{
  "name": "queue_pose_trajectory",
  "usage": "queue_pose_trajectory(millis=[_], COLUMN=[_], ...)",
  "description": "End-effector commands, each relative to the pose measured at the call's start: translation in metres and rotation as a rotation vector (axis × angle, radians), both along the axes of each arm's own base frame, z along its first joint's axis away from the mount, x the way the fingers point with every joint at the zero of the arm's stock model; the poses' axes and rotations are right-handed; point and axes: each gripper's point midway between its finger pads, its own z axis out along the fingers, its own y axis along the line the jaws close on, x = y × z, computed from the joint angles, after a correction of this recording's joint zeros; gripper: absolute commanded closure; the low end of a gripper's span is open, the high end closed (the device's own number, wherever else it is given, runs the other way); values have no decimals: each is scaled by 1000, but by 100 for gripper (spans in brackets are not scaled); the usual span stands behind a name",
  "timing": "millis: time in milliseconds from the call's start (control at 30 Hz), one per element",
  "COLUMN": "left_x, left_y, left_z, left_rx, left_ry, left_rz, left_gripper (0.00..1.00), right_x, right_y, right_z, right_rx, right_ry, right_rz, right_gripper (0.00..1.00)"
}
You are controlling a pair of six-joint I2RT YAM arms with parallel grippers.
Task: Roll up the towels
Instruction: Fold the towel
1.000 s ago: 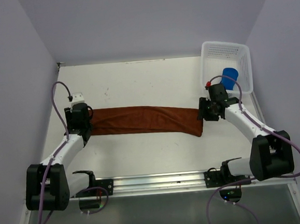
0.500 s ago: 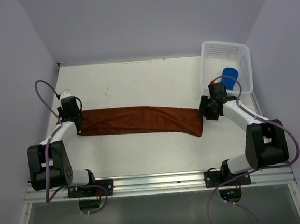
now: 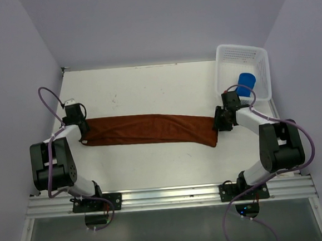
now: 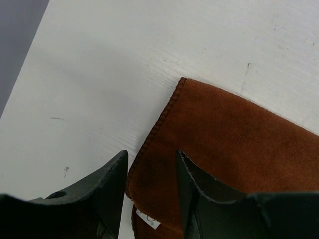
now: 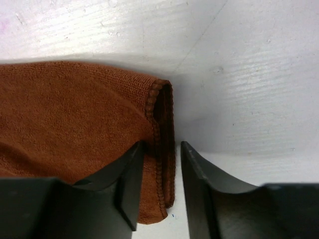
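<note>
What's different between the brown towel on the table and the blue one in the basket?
The brown towel lies flat in a long strip; the blue towel is a small roll. The brown towel is on the table; the blue towel sits in the white basket. The left fingers and right fingers straddle the brown towel's ends; no fingers are at the blue towel. Both are plain cloth.

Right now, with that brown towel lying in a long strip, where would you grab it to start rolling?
The rust-brown towel lies flat as a long strip, its right end folded double. So probably grip a short end by the stitched hem, coming in low from beyond that end, where a pincer gets a thicker edge.
</note>
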Motion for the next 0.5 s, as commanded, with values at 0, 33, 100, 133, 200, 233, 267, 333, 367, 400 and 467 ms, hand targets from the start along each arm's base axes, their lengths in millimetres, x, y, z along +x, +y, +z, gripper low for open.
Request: queue_pose_trajectory(millis=[0, 33, 100, 133, 200, 233, 267, 333, 367, 400, 467], left_x=[13, 13, 10, 10, 9, 9, 9, 10, 10, 9, 8], left_y=[6, 6, 6, 7, 6, 7, 7, 7, 7, 7, 7], left_z=[7, 4, -1, -2, -4, -4, -5, -6, -7, -9, -13], left_rx=[-8, -8, -13, -13, -13, -11, -10, -10, -12, -13, -18], left_ry=[-23, -17, -6, -7, -1, -1, 1, 7, 10, 14, 25], left_rz=[37, 38, 39, 40, 39, 37, 37, 31, 29, 31, 30], left_gripper=[54, 54, 54, 53, 53, 53, 53, 53, 53, 53, 53], right_x=[2, 1, 2, 2, 2, 1, 5, 5, 11, 12, 18], right_y=[1, 1, -1, -2, -2, -3, -4, -7, -12, -13, -16], right_z=[-10, -11, -12, -12, -12, -13, -11, -7, -1, 2, 13], right_rx=[16, 14, 1, -3, -8, -13, -24, -41, -63, -73, -86], right_ry=[9, 10, 10, 13, 13, 20, 14, 28, 14, 10, -11], right_rz=[-11, -9, -6, -3, 4, 6, 20, 31, 33, 33, 31], right_gripper=[64, 66, 76, 83, 91, 96, 99, 100, 100, 100, 100])
